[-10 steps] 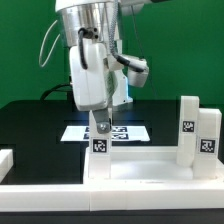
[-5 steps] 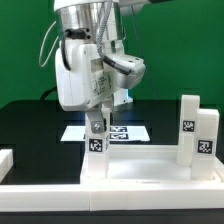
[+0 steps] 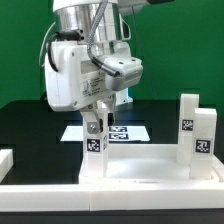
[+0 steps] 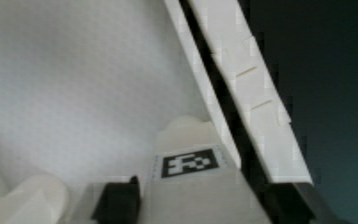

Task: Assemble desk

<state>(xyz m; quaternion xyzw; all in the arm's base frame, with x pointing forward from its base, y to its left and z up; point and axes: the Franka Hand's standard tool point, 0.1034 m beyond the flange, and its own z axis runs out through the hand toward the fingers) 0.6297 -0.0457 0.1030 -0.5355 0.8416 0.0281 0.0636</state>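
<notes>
The hand (image 3: 96, 126) grips a white square tagged plastic leg post (image 3: 95, 150) upright at the white rimmed desk slab's (image 3: 140, 160) corner beneath it; a tilted post could cross-thread or jam.

arms: 1 robot arm (image 3: 85, 65)
grippers: 1 (image 3: 93, 128)
desk tops: 1 white slab (image 3: 140, 165)
leg posts: 3 in the exterior view, 1 at the gripper (image 3: 93, 148), 2 at the exterior view's right (image 3: 187, 125) (image 3: 206, 138)
marker boards: 1 (image 3: 125, 132)
border rails: 1 along the front (image 3: 110, 195)
tags in wrist view: 1 (image 4: 194, 161)
</notes>
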